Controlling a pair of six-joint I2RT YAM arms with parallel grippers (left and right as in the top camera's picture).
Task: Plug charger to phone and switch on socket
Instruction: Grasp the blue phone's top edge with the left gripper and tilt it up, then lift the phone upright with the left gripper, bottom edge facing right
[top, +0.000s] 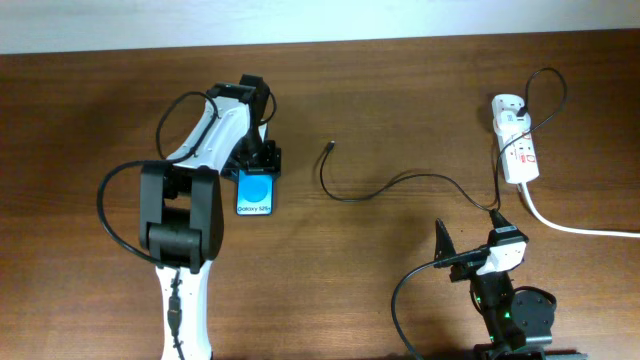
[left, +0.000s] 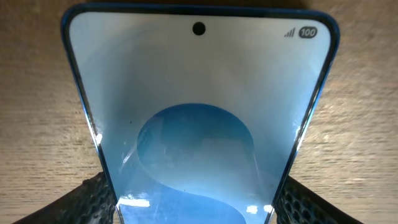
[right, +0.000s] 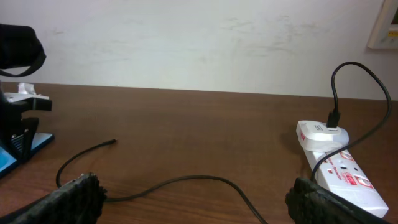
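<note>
The phone (top: 256, 195) lies flat on the wooden table, blue screen up; in the left wrist view (left: 199, 124) it fills the frame. My left gripper (top: 258, 163) is shut on the phone, one finger against each long edge (left: 199, 202). The charger's thin black cable (top: 400, 182) lies loose across the table. Its plug tip (top: 330, 146) rests free to the right of the phone, also seen in the right wrist view (right: 114, 142). The cable runs to the white socket (top: 520, 150) at the far right (right: 342, 171). My right gripper (top: 470, 235) is wide open and empty above the cable (right: 199, 205).
A thick white cord (top: 570, 228) leaves the socket toward the right edge. A white wall borders the table's far side. My left arm (top: 185, 215) stretches from the front edge up to the phone.
</note>
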